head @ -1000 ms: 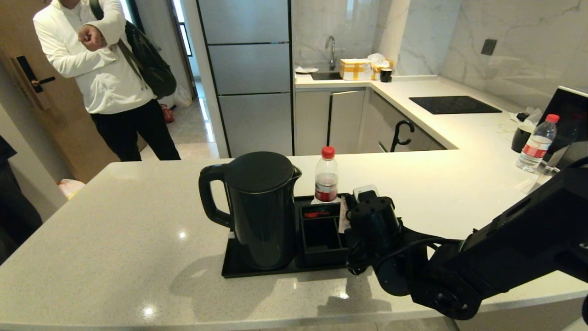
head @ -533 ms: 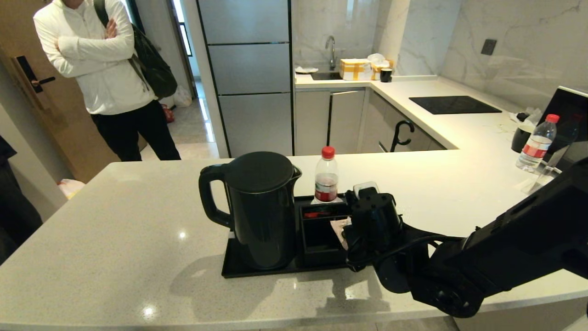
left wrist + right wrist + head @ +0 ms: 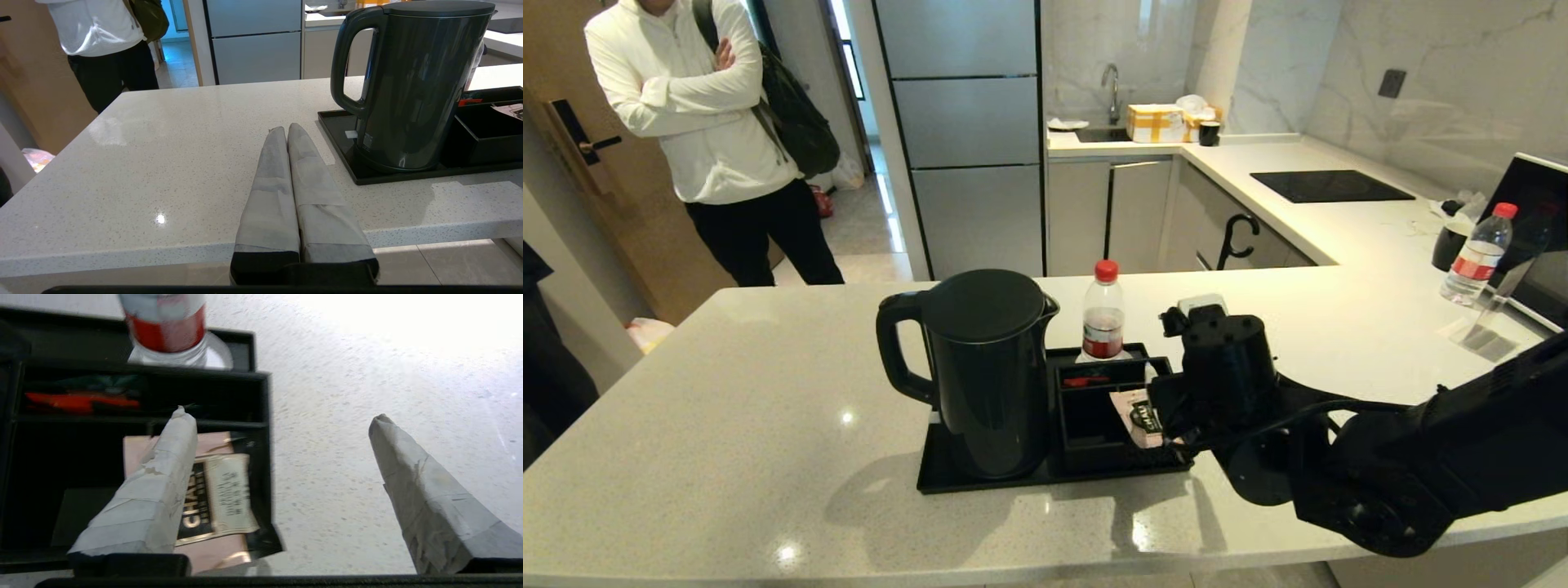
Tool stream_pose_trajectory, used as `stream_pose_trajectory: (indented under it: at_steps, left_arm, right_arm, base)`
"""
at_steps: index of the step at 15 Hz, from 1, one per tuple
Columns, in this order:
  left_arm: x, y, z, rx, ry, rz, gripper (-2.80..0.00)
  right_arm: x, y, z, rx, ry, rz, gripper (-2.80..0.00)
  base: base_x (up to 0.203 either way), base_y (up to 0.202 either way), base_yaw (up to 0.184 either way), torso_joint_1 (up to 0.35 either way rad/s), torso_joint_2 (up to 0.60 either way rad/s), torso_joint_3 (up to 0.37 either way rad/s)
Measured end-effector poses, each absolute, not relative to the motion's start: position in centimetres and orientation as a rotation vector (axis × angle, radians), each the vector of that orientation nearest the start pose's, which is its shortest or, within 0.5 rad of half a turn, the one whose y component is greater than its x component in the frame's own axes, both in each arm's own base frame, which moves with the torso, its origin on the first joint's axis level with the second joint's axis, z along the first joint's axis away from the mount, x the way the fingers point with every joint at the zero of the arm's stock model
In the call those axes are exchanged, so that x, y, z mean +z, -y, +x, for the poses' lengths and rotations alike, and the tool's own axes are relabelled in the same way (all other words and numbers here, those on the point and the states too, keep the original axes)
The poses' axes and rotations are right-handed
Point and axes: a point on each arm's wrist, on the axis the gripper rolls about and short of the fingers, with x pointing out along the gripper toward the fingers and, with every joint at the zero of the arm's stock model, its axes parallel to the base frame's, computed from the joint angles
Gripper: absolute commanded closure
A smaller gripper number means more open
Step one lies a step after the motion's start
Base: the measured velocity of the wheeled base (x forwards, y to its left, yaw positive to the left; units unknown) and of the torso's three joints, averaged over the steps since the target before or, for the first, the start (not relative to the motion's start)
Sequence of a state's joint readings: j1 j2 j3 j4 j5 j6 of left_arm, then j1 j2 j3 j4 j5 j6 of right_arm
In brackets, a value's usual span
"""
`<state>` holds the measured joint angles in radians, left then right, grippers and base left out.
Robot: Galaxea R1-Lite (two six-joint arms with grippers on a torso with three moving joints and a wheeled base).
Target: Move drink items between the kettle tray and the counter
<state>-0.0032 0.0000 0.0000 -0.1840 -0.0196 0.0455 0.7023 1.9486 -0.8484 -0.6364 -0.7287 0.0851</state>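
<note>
The tall black kettle (image 3: 984, 376) (image 3: 412, 81) stands on the left part of the black kettle tray (image 3: 929, 482) (image 3: 339, 143). The beige sachet (image 3: 1141, 415) (image 3: 222, 490) lies tilted in the organiser box (image 3: 1094, 425) (image 3: 261, 428), and one corner juts over the box's right wall. My right gripper (image 3: 280, 415) hangs open above that wall, with one finger over the sachet and the other over the counter (image 3: 727, 425); it holds nothing. My left gripper (image 3: 287, 127) is shut and empty, above the counter's near edge, left of the tray.
A red-capped bottle (image 3: 1103, 314) (image 3: 167, 326) stands on the tray behind the organiser, whose back slot holds a red packet (image 3: 1086, 380). Another bottle (image 3: 1476, 255) stands far right on the counter. A person (image 3: 703, 122) stands beyond the counter at the left.
My right gripper has risen. The sachet has left its fingers and now rests in the box. The kettle and left arm have stayed put.
</note>
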Motion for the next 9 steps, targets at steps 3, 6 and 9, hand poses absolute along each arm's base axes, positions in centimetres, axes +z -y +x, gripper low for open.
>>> stream_pose_trajectory:
  at_steps: [3,6,9]
  left_arm:
    - [9.4,0.0,-2.5,-0.019,0.185,0.047,0.00]
    - [9.4,0.0,-2.5,-0.019,0.185,0.047,0.00]
    - [9.4,0.0,-2.5,-0.018,0.185,0.047,0.00]
  right_arm:
    - [14.0,-16.5,27.9,-0.148,-0.320,-0.159,-2.73]
    - [16.5,-11.2,28.1,-0.245,-0.321,-0.098,0.00]
    - [18.9,-7.6,25.9,-0.301,-0.333,-0.036,0.00]
  base:
    - [0.000,0.000,0.000,0.000,0.00,0.000]
    - [0.000,0.000,0.000,0.000,0.00,0.000]
    - [0.000,0.000,0.000,0.000,0.00,0.000]
